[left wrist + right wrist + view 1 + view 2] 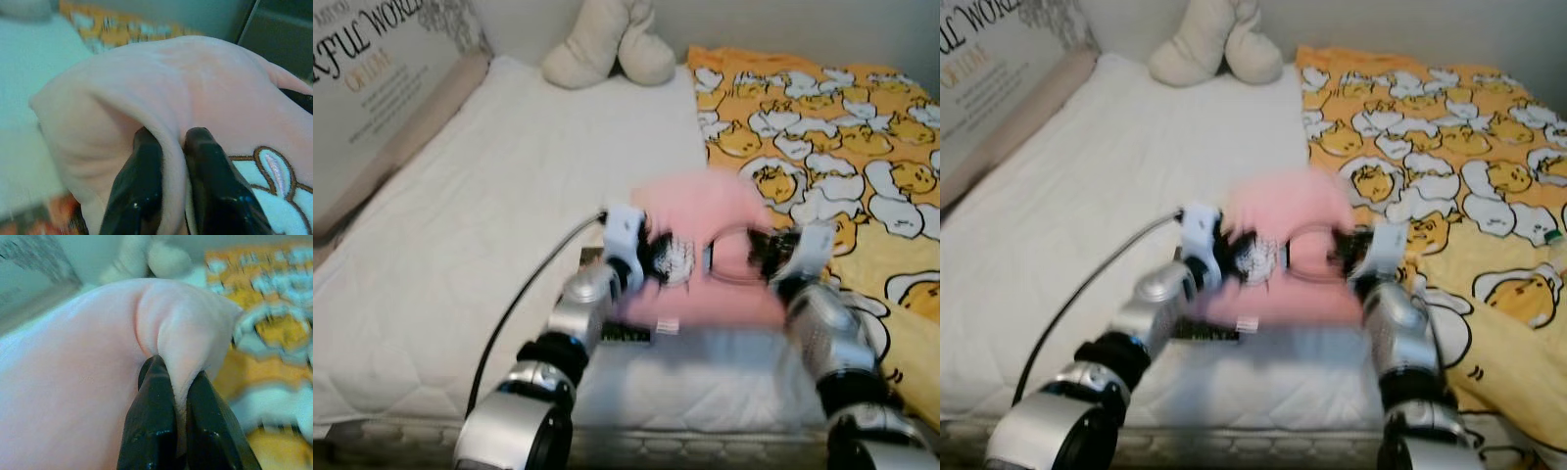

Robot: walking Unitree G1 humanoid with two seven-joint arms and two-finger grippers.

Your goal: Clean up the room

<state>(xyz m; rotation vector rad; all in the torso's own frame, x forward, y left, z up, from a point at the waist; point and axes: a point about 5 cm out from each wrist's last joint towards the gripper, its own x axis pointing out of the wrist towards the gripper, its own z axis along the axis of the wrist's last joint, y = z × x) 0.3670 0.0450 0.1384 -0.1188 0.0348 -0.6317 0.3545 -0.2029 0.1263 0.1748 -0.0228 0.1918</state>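
My left claw (168, 147) pinches a fold of the pink cushion (705, 245), and my right claw (178, 377) grips another fold on the far side, so the cushion hangs stretched between them above the white mattress (509, 215), blurred in the head views. Each grip catches only a thin ridge of soft fleece; I judge a sharp pull apart could slip one side free and drop it. The yellow patterned blanket (842, 157) lies just to the right, and a trailing corner might snag it. The black cable (519, 304) by my left arm could catch too.
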